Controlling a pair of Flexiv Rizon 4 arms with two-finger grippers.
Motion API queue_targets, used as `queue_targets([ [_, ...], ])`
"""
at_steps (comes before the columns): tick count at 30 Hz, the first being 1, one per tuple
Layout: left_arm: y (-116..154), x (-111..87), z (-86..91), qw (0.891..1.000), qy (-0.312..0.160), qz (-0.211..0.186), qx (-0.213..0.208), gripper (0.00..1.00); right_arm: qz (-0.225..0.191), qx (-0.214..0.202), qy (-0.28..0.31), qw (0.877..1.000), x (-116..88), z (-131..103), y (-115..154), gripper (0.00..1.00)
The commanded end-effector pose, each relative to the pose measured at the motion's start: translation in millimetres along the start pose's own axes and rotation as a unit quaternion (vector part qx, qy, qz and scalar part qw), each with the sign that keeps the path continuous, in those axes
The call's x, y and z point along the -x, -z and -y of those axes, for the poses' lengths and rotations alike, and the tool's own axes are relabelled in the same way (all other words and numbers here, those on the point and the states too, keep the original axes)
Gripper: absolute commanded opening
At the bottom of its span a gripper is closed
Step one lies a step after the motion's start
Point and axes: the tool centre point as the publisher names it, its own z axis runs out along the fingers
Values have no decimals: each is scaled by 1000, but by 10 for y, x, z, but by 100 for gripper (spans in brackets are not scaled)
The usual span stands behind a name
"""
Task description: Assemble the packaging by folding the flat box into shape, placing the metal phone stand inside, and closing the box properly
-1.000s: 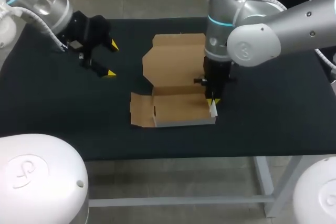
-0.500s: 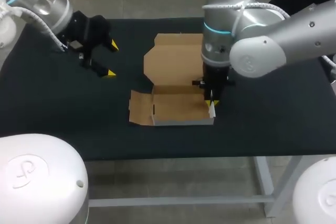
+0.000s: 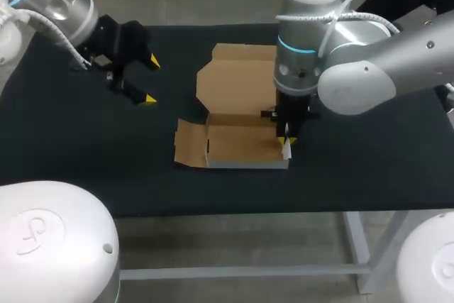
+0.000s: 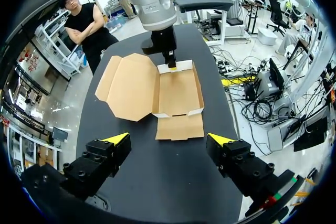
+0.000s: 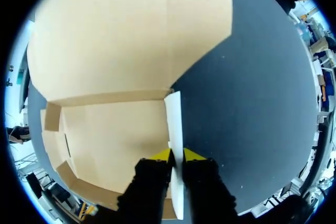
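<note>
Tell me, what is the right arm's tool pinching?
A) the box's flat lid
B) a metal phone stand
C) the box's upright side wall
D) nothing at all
C: in the right wrist view, the right tool clamps the upright side wall between its yellow tips.

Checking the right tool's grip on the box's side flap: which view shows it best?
The right wrist view: the white side flap stands pinched between the right tool's yellow tips. The head view shows it small, under the arm; the left wrist view, far across the box.
</note>
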Motion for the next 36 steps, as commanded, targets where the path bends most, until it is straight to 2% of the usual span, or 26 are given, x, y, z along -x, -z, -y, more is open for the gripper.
queue_targets([
  [1, 12, -1, 7, 1000, 0, -1, 3, 100, 0, 2, -2, 1000, 2, 6, -48, 16],
  [18, 12, -1, 7, 1000, 0, -1, 3, 100, -5, -7, -3, 1000, -34, -26, -126, 16],
  [20, 12, -1, 7, 1000, 0, -1, 3, 100, -5, -7, -3, 1000, -32, -33, -122, 13],
  [22, 12, -1, 7, 1000, 0, -1, 3, 100, -3, -7, -2, 1000, -30, -36, -119, 0],
  [31, 12, -1, 7, 1000, 0, -1, 3, 100, 15, 1, 41, 999, -16, -85, -70, 0],
  [36, 12, -1, 7, 1000, 0, -1, 3, 100, 39, 0, 60, 997, 1, -124, -50, 0],
])
